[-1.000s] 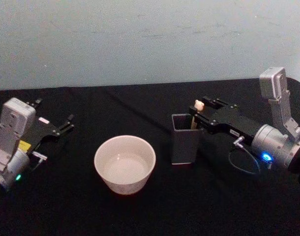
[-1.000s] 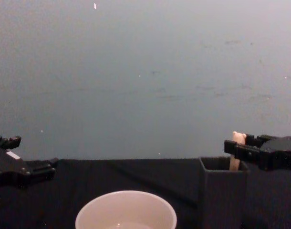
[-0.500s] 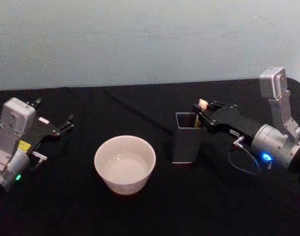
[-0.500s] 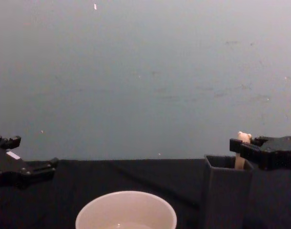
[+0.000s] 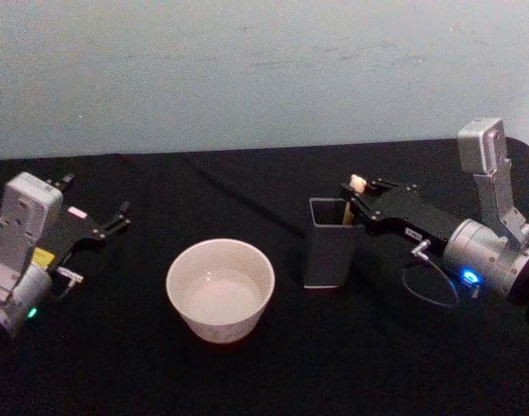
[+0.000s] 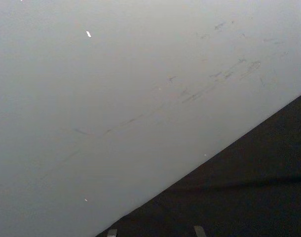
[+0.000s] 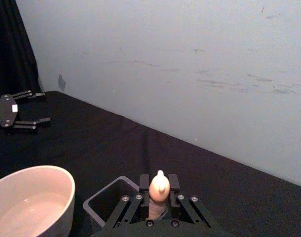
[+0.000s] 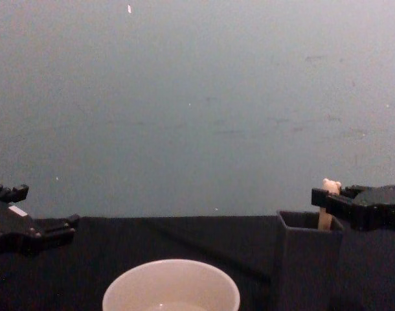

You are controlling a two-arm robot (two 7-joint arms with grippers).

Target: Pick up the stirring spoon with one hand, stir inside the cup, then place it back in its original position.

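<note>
The stirring spoon stands in the dark grey square holder, its bear head poking above the rim. My right gripper reaches in from the right at the holder's top and is shut on the spoon's beige handle, one finger on each side. The spoon's bowl is hidden inside the holder. The cream-white cup sits to the holder's left, with a little clear liquid in it. My left gripper rests open at the far left.
A black cloth covers the table up to a pale wall behind. There is a gap between the cup and the holder. Free room lies in front of both.
The right gripper, the spoon's head and the holder have shifted slightly to the right since a second ago. Over the last half second nothing visibly moved. The left arm stayed still.
</note>
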